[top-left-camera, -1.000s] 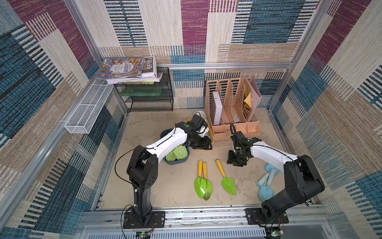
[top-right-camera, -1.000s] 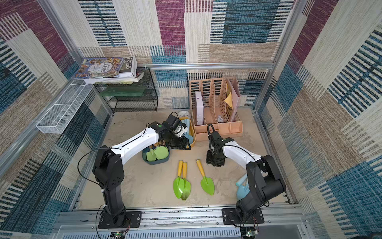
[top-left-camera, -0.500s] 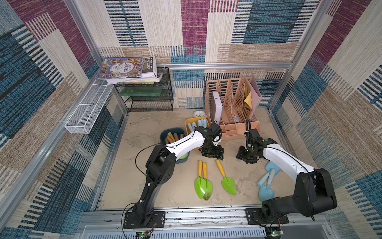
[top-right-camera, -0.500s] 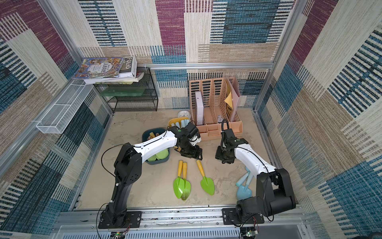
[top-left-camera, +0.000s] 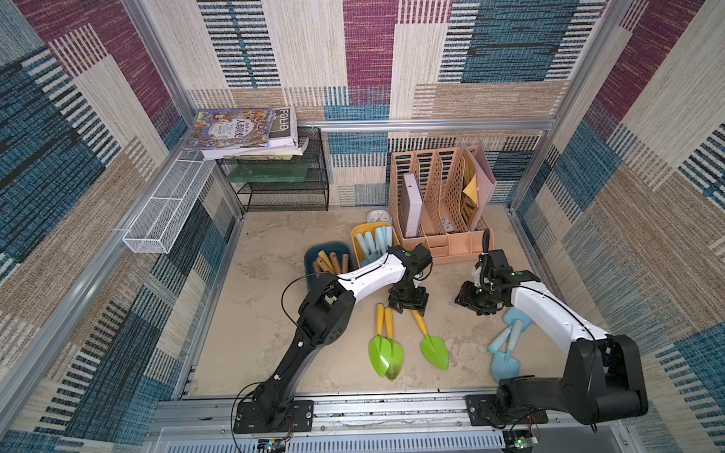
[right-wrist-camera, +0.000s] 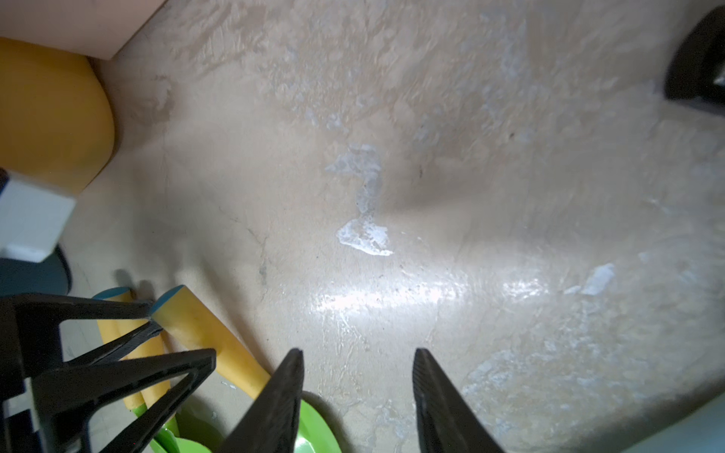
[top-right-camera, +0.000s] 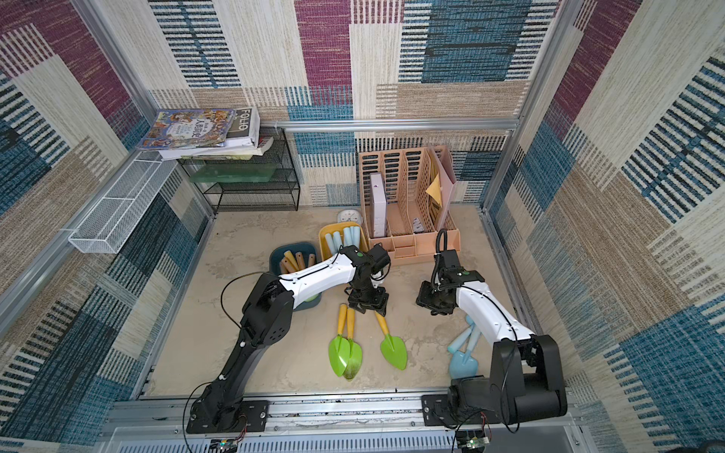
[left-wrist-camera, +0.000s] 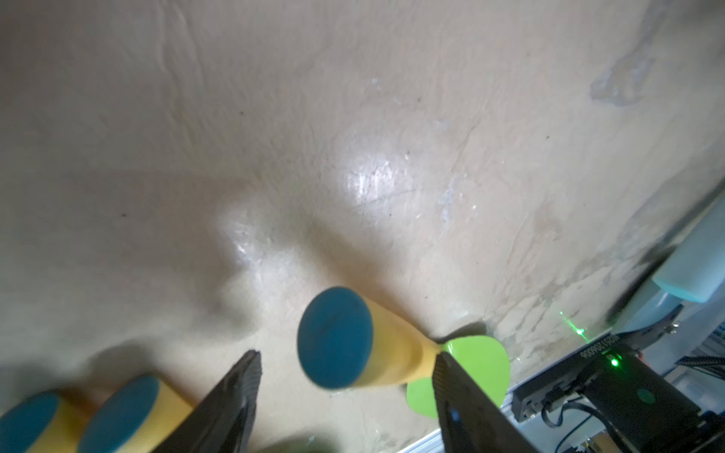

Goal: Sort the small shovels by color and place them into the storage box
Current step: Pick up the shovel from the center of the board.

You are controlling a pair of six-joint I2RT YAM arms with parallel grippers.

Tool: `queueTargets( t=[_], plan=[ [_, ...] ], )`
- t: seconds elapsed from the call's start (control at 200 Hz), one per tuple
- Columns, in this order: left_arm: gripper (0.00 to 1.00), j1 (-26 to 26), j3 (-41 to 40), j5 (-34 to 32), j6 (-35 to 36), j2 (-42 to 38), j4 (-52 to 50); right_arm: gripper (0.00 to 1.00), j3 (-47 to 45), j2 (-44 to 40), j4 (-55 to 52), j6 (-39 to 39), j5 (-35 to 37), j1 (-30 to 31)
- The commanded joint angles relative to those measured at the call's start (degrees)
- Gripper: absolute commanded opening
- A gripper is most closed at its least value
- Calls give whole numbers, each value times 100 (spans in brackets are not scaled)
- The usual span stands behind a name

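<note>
Left fingers point(left-wrist-camera: 239, 396) sit open around the yellow handle of the lone green shovel point(left-wrist-camera: 392, 353), having just swung over from the teal box point(top-left-camera: 308, 259). Right fingers point(right-wrist-camera: 280, 400) gape empty over bare worktop point(right-wrist-camera: 392, 176), now nearer the blue shovels point(top-left-camera: 506, 362), so two pickups look next.

In a top view, 3 shovels point(top-left-camera: 433, 348) lie lower centre; 2 bins point(top-left-camera: 329, 245) sit above them, a file rack point(top-left-camera: 451, 248) right of those.

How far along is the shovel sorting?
Done: green shovels in the dark blue bin, pale blue ones in the yellow bin. In hand: left pincer open around the lone green shovel's handle. Left: that one, the green pair, loose pale blue shovels by the empty right pincer.
</note>
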Motion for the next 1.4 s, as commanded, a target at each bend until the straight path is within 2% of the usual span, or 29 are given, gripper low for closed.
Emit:
queueTargets(
  t=[0.0,0.09,0.285,0.466,0.696,0.931,1.072,1.227,1.392],
  plan=[
    [69,-70,130,29,-287,150,-174,48,-57,-55,80,-274,-136,-22],
    [62,-127,175,12,-465,268,-172,48,-79,-75,65,-397,-173,-74],
    [23,-153,129,-63,-746,401,-176,48,-237,-157,212,-424,-406,-83],
    [0,-147,247,-64,-821,468,-175,48,-393,-185,408,-374,-557,-84],
    [0,-151,787,-208,-722,298,-180,48,-426,-381,384,-416,-315,-85],
    [0,57,727,-816,-763,-670,-180,48,-362,-414,292,-449,-171,-85],
    [0,504,323,-1201,-745,-1354,-204,48,-158,-383,225,-453,-90,-50],
    [0,1272,-258,-1710,-510,-2064,-204,48,84,-238,244,-387,5,93],
    [0,2018,-644,-2132,-158,-2454,-189,48,317,60,318,-214,200,432]
  ],
)
